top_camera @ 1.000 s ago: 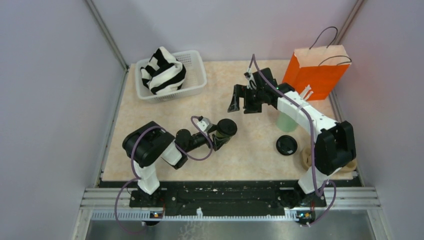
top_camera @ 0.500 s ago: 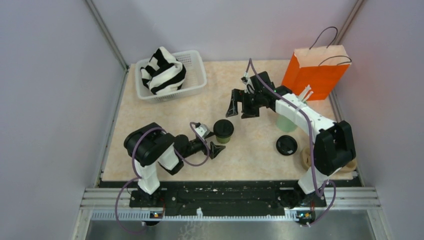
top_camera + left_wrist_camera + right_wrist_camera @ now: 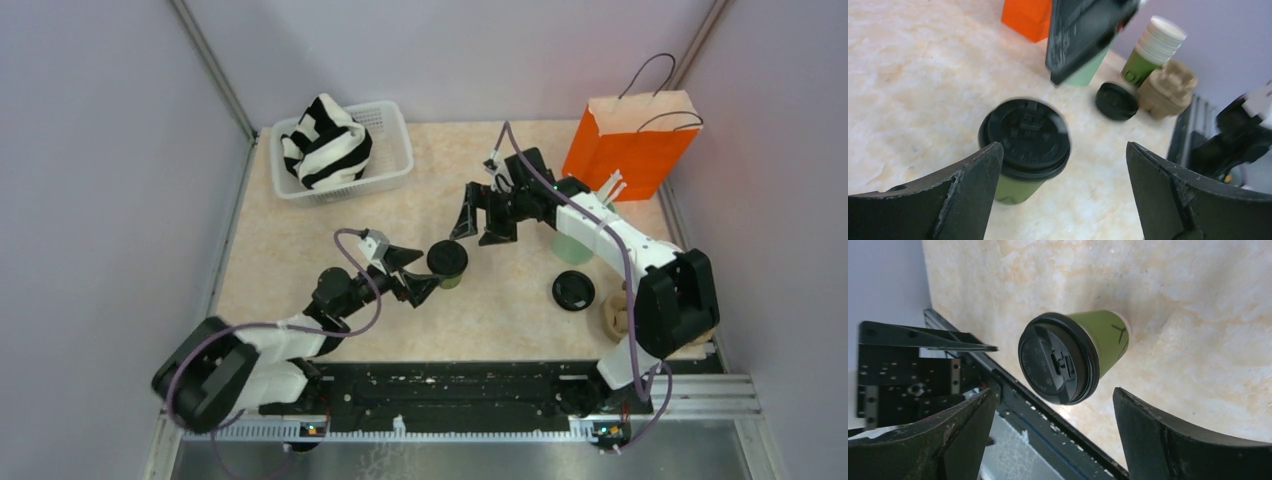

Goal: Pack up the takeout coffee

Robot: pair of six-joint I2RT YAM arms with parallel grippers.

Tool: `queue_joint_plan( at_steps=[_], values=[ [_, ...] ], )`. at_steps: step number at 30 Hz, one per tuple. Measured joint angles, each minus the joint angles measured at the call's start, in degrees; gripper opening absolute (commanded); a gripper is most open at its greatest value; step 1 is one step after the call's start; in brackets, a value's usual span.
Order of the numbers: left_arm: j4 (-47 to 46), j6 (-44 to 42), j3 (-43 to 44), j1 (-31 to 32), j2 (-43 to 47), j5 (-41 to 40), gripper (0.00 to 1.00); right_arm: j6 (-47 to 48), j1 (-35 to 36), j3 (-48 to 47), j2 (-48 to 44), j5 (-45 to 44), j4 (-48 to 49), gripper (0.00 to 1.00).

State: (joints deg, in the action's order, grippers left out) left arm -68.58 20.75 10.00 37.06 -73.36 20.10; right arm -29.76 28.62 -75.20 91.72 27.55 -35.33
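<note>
Top external view: over the table (image 3: 300, 250) I see the left gripper (image 3: 425, 272) with jaws spread wide, gripping nothing. The right gripper (image 3: 477, 232) is likewise apart, just beyond. The lidded green cup (image 3: 447, 259) stands upright mid-table, just ahead of the left fingertips.

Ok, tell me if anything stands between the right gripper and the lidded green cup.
Nothing visible does. The right gripper is open, with only bare table between it and the lidded green cup; the left gripper sits opposite.
</note>
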Motion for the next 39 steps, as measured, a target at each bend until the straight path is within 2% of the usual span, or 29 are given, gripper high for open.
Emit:
queue_joint_plan(
  at_steps=[3, 6, 9, 12, 17, 22, 31, 39],
  values=[
    [17.27, 3.32, 5.68, -0.02, 11.21, -0.09, 0.98, -2.54, -1.44, 4.94, -3.04, 3.08, 2.23, 0.76],
    [35.10, 5.60, 12.85, -0.66, 18.36, -0.20, 0.97, -5.42, -2.16, 9.55, -5.16, 5.84, 5.05, 0.74],
    [48.70, 10.21, 18.03, -2.16, 21.90, -0.46, 0.90, -8.09, -2.12, 13.49, -6.19, 7.67, 8.83, 0.72],
    [56.74, 16.28, 21.09, -5.68, 20.48, 1.01, 0.86, -10.43, -1.79, 16.65, -6.56, 9.03, 12.11, 0.67],
    [60.78, 25.20, 25.90, -13.49, 6.34, 8.57, 0.84, -12.83, -1.53, 18.69, -6.32, 10.49, 16.72, 0.58],
    [63.45, 27.04, 31.82, -14.88, -5.27, 14.64, 0.81, -13.97, -1.40, 19.85, -5.27, 12.28, 21.88, 0.52],
    [66.49, 25.22, 34.25, -14.91, -8.90, 16.48, 0.66, -13.99, -1.40, 22.40, -3.85, 13.53, 23.91, 0.51],
    [69.92, 22.95, 34.25, -14.93, -9.40, 15.78, 0.61, -14.29, -1.40, 25.49, -2.58, 15.67, 29.14, 0.38]
  ],
)
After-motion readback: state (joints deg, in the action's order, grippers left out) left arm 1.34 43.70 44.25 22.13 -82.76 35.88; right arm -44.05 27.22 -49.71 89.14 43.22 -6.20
